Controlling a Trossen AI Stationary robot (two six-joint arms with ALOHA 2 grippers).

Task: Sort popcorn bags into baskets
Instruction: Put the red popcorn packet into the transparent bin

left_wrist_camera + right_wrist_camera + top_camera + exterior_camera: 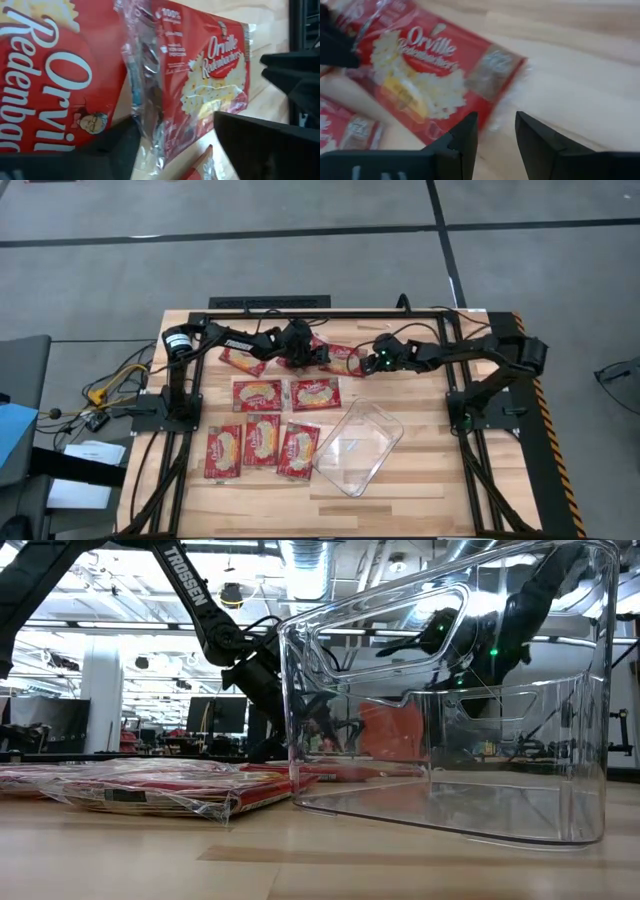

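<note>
At the far side of the counter [420, 480], the left end effector [300, 352] and right end effector [378, 360] hang over the back-row bags [345, 356], both w/ fingers spread, holding nothing. Tub [358, 446] is empty, so approx. all bags are left; the bag under the right one has its long axis running along the back row.

Bare table [440, 480] right of the tub [358, 446] (packets [262, 444] crowd its left).
</note>
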